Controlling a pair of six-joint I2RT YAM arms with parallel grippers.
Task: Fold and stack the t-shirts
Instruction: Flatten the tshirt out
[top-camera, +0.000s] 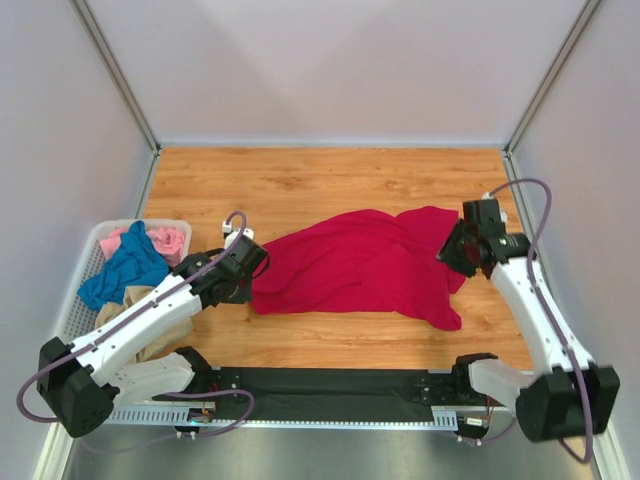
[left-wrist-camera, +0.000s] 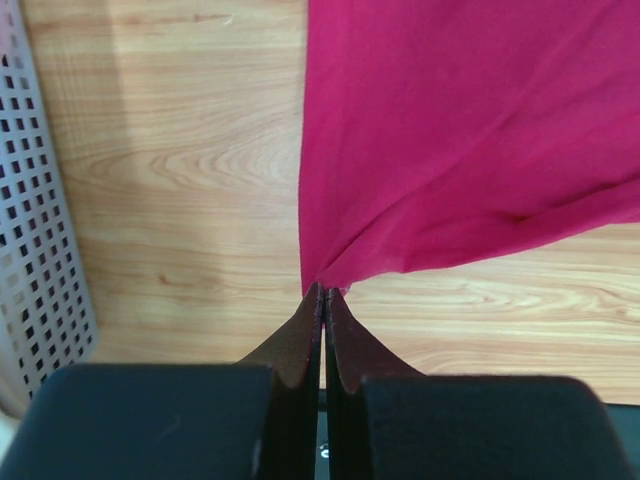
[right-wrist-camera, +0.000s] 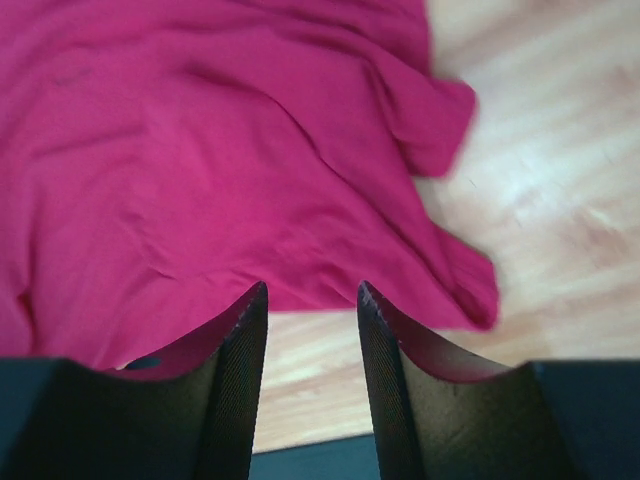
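A: My L pincer (left-wrist-camera: 322, 292): shut, pinching the edge of the red tee (top-camera: 350, 265) at its left end. Pads meet w/ only thin cloth between.
B: And the R pincer (right-wrist-camera: 312, 290)?
A: Part-open, nothing between the pads. It hangs just above the tee's right end, no grip.
B: Why hold one end only?
A: Judgement: the L pinch anchors that corner so the cloth can be drawn flat. R needs a hold on the far hem before any fold.
B: Where's the tee?
A: Mid-table (top-camera: 300, 180), lying sideways btw. both arms, rumpled, not yet folded.
B: Material?
A: Soft thin knit, matte crimson. Long creases fan out from my L pinch, and bunched lobes sit at the R end. Table: smooth wood-grain surface.
B: Other tees?
A: Teal tee (top-camera: 128, 262), pink tee (top-camera: 168, 240) and tan tee (top-camera: 133, 296) are heaped in the white lattice basket (top-camera: 72, 318), at table's left, beside my L arm. No stack started.
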